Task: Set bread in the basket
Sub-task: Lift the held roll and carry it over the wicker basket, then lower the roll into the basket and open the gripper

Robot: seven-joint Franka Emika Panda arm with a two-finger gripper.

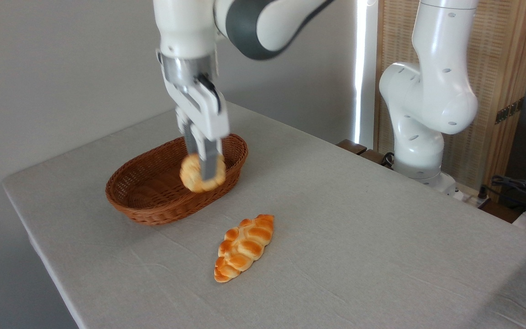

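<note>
One white Franka arm is reaching down from the upper edge of the view, its gripper (203,176) clamped on the bread (191,176), a small golden bun slightly blurred. Its front finger (209,161) is crossing the bun's face, while the rear one is mostly hiding behind it. The bun is hanging in the air over the right half of the basket (153,192), an oval reddish-brown wicker tray with flared sides; whether it is touching the weave cannot be told. A braided loaf (244,247) is lying flat on the table (359,256), in front of the basket and apart from it. Pale grey cloth, faintly creased, is covering the tabletop to its rounded left corner. A plain grey wall (62,68) is standing behind. At right, the arm's base column (420,114) is rising beside a slatted wooden screen (505,68), with a bright vertical strip of light between wall and screen and dark cables (518,187) trailing at the far right edge.
</note>
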